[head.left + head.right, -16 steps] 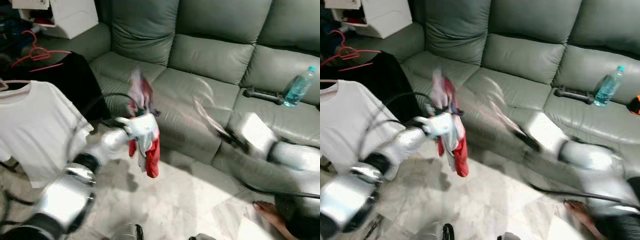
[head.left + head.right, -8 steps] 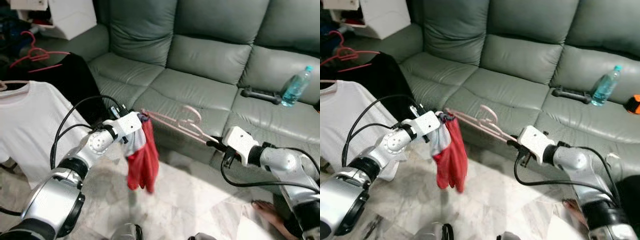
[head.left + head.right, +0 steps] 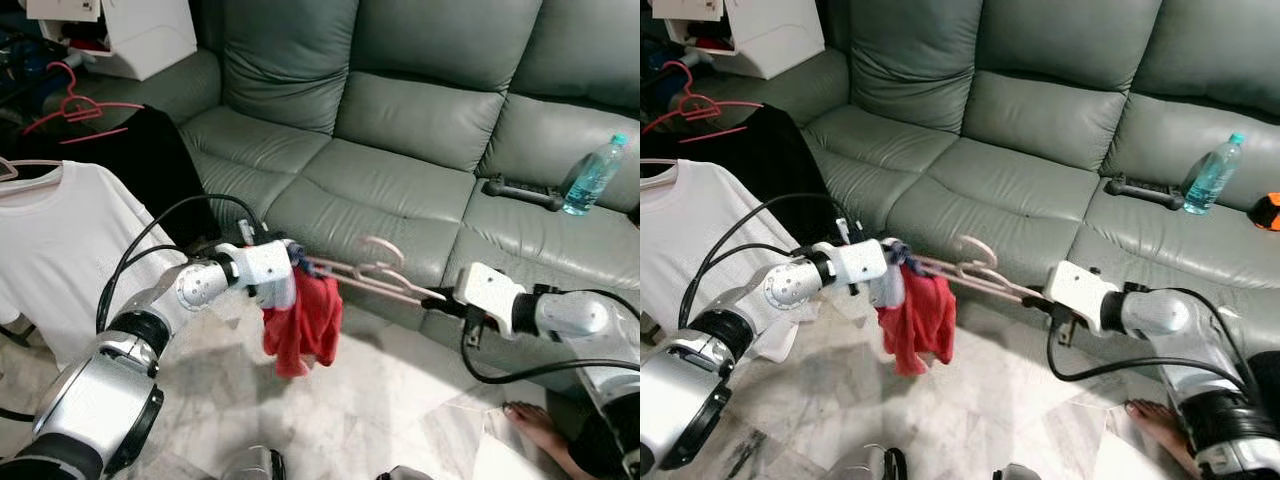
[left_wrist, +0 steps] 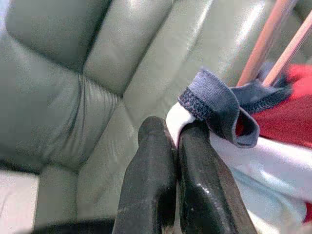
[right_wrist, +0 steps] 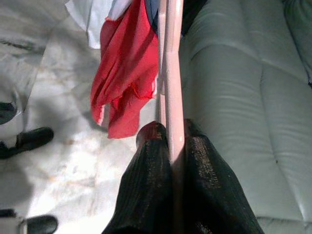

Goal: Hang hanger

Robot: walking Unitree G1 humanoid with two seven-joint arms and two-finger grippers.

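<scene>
Left eye view takes in a grey-green leather sofa (image 3: 420,130) spreading behind both arms, with pale marble floor (image 3: 400,400) below them. Off beyond the left arm hang a white T-shirt (image 3: 60,250) and a black garment (image 3: 150,160). Between the two sets of jaws stretches a pink hanger (image 3: 375,280), held level in the air in front of the sofa's seat edge. The right gripper (image 5: 170,141) is clenched on one end of the hanger. The left gripper (image 4: 175,139) is clenched on the collar of a red and white garment (image 3: 300,315), which drapes from the hanger's other end, just beside those jaws. Well beyond the right jaws, a water bottle (image 3: 595,175) stands on the sofa seat.
</scene>
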